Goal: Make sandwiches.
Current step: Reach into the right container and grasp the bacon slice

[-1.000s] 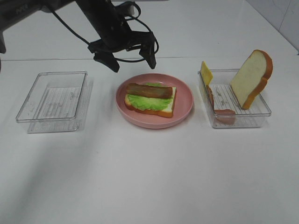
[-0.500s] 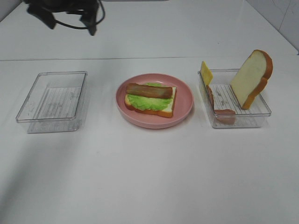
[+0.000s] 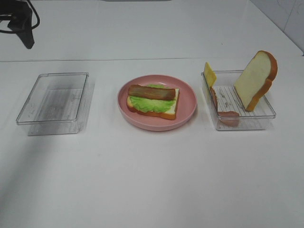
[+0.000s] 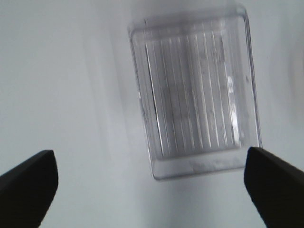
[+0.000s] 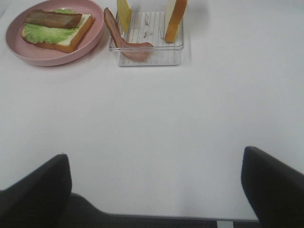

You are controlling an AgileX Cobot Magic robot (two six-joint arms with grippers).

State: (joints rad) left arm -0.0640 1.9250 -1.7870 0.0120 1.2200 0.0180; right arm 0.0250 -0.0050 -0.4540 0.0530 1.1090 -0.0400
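The open sandwich sits on the pink plate (image 3: 188, 110): a bread slice (image 3: 164, 113), green lettuce (image 3: 142, 102) and a brown bacon strip (image 3: 151, 91) on top. In the clear right tray (image 3: 267, 114) a second bread slice (image 3: 255, 80) leans upright, beside a yellow cheese square (image 3: 209, 74) and a ham slice (image 3: 227, 114). My left gripper (image 4: 152, 190) hangs open and empty above the empty left tray (image 4: 194, 99); in the high view only its dark body (image 3: 21, 23) shows at the far left corner. My right gripper (image 5: 154, 190) stands open over bare table, well short of the plate (image 5: 47, 59) and tray (image 5: 152, 54).
The empty clear tray (image 3: 52, 102) lies left of the plate. The table's front edge (image 5: 156, 217) runs just under my right gripper. A white wall edge rises at the far right corner.
My left gripper has swung from just behind the plate to the far left corner, open and empty throughout. The food has not moved.
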